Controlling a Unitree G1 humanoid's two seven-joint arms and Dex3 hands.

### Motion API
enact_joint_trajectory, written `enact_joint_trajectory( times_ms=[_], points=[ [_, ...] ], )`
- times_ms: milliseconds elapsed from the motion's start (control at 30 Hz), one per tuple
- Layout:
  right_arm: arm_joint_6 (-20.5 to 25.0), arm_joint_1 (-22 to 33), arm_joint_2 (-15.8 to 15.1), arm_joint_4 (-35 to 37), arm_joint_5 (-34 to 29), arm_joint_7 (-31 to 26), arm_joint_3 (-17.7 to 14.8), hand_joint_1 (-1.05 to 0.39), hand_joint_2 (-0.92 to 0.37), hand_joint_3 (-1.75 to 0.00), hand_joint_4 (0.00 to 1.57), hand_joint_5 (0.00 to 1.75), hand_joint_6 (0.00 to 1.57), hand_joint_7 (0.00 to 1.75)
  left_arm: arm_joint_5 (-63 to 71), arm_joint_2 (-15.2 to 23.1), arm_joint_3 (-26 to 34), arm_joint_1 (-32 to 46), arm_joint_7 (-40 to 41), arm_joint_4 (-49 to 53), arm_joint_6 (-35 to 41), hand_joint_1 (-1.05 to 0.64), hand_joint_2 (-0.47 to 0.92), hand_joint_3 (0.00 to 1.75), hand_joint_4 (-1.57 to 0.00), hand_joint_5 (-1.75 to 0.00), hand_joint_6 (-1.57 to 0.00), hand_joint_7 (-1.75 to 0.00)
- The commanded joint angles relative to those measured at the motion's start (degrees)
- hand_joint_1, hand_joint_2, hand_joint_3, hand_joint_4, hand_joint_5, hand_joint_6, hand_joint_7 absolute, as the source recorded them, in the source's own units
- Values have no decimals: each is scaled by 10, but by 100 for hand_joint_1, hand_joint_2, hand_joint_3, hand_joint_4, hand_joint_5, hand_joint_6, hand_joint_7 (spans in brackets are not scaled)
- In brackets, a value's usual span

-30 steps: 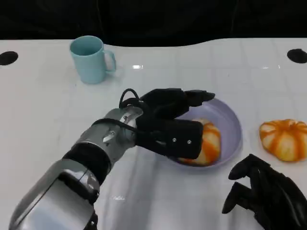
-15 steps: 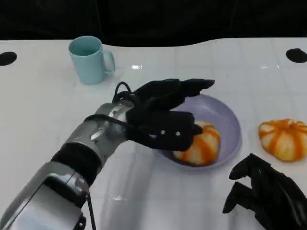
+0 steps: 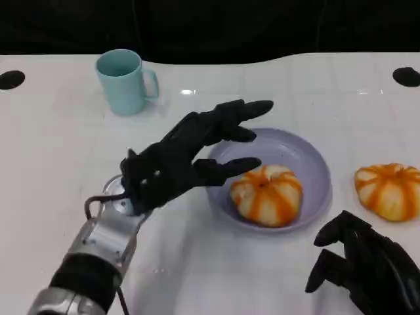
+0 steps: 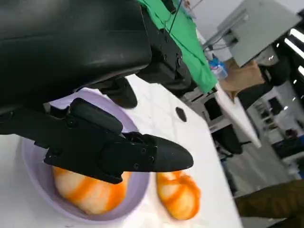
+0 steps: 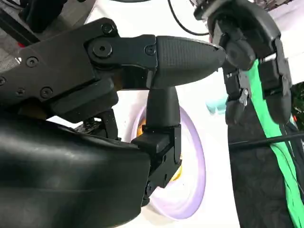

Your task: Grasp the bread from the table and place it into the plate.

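Note:
An orange-and-white striped bread [image 3: 266, 195] lies in the lavender plate [image 3: 308, 154] at mid-table. My left hand [image 3: 180, 157] hovers just left of the plate with its fingers spread and nothing in it; its fingertips reach over the plate's near-left rim. The left wrist view shows that bread [image 4: 85, 192] in the plate [image 4: 33, 166] under the fingers [image 4: 109, 152]. A second, similar bread [image 3: 389, 190] sits on the table right of the plate. My right hand [image 3: 364, 266] rests low at the front right, holding nothing.
A light blue mug [image 3: 123, 81] stands at the back left of the white table. Dark round holes mark the far corners [image 3: 11, 79]. The second bread [image 4: 178, 194] lies close beside the plate's rim.
My left hand has closed its fingers a little and drawn back to the left off the plate. The bread stays in the plate. The right hand has not moved.

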Motion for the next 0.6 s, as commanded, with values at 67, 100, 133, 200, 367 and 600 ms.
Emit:
enact_joint_trajectory(
  times_ms=[67,100,133,200,367,600],
  points=[
    [1,1,-4,-8,2,-5,-7,-51,-92,-52,62,175,42,169,-62,-1,32,63,-28,-73,11,-58,92,31,-52,-119,-69,-26],
    [2,1,-4,-8,2,-5,-7,-51,-92,-52,61,175,42,169,-70,-1,35,76,-32,-91,17,-57,92,33,-54,-121,-73,-29],
    [2,1,-4,-9,3,-5,-7,-51,-92,-52,60,175,41,169,-88,-1,42,96,-38,-117,28,-57,92,34,-55,-122,-75,-31],
    [3,1,-3,-9,6,-3,-8,-51,-92,-52,61,175,42,170,-115,-3,51,124,-48,-156,48,-54,92,35,-60,-127,-77,-34],
    [8,1,-2,-11,8,-6,-8,-52,-92,-51,61,175,42,170,-177,-14,70,176,-65,-223,94,-55,92,37,-67,-150,-73,-68],
    [10,4,-3,-17,8,-7,-6,-51,-92,-52,59,175,40,170,-244,-5,85,254,-120,-291,131,-63,92,38,-61,-170,-62,-117]
  ],
)
